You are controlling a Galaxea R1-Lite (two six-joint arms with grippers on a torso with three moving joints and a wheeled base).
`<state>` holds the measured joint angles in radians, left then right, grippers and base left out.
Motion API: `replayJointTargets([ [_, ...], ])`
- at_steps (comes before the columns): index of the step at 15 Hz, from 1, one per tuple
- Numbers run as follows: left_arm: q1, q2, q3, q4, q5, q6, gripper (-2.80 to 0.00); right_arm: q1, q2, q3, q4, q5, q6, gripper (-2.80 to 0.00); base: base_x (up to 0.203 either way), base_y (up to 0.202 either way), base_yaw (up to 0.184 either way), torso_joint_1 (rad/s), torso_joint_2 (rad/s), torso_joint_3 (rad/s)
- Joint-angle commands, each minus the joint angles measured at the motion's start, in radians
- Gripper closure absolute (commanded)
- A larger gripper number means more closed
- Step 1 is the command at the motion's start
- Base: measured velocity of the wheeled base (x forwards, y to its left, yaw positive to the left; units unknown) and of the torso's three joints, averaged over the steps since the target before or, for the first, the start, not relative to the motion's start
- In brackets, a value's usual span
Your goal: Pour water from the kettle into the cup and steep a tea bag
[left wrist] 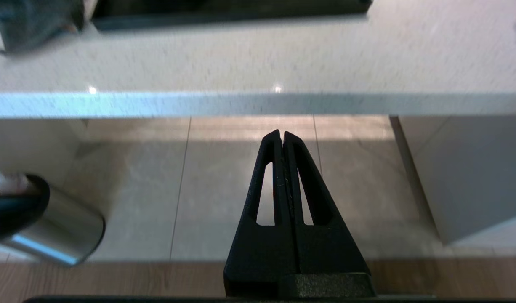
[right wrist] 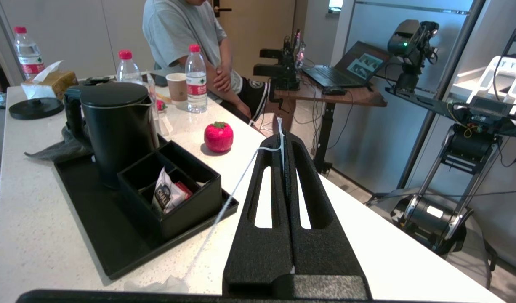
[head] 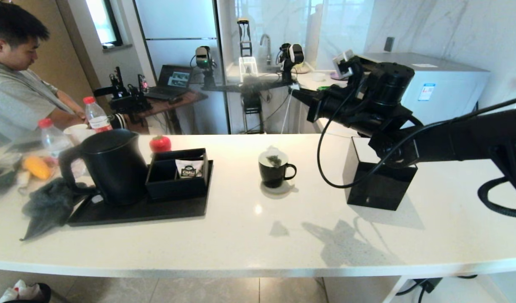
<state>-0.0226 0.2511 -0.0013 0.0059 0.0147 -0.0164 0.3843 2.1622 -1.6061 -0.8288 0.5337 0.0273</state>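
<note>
Black tray [head: 115, 214] bears the kettle [head: 110, 166] and sachet box [head: 178, 174], left of the cup [head: 275, 170]. Right gripper [right wrist: 282, 141] pinches the tea bag [head: 274, 159] string [right wrist: 232, 193] above the cup. Left gripper [left wrist: 282, 135] hangs closed, empty, past the counter's near edge.

The left gripper [left wrist: 282, 135] hangs out past the near edge of the bench [left wrist: 258, 67], its two black jaws pressed flat together with nothing between them. It points nearly level, the tiled floor [left wrist: 207, 185] showing beneath the overhang. Up on the pale speckled benchtop, the near edge of a black tray [left wrist: 228, 19] shows, and just to its left a corner of dark grey cloth [left wrist: 26, 25] lies crumpled. Down on the floor to the left stands a shiny steel bin [left wrist: 51, 235] with a black rim, something white inside it.
</note>
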Motion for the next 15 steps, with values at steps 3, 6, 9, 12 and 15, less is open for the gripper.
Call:
replayJointTargets([
  [3,0.015,-0.238,0.001,-0.001,-0.002,0.003,0.00,-0.007,0.066,-0.140,0.053,0.003,0.002,0.00,0.000,0.000,0.000,0.000,0.00,0.000],
  [6,0.018,-0.251,0.001,0.002,-0.006,0.046,0.00,-0.017,0.118,-0.234,0.105,0.003,0.002,0.00,0.000,0.000,0.000,0.000,0.00,0.000],
  [9,0.018,-0.251,0.001,0.003,-0.015,0.073,0.00,-0.019,0.161,-0.282,0.137,0.005,0.002,0.00,0.000,0.000,0.000,0.000,0.00,0.000],
  [12,0.018,-0.251,0.001,0.003,-0.015,0.069,0.00,-0.018,0.197,-0.281,0.130,0.006,0.000,0.00,0.000,0.000,0.000,0.000,0.00,0.000],
  [15,0.018,-0.251,0.001,0.003,-0.015,0.067,0.00,-0.016,0.223,-0.284,0.137,0.008,0.000,0.00,0.000,0.000,0.000,0.000,0.00,0.000],
])
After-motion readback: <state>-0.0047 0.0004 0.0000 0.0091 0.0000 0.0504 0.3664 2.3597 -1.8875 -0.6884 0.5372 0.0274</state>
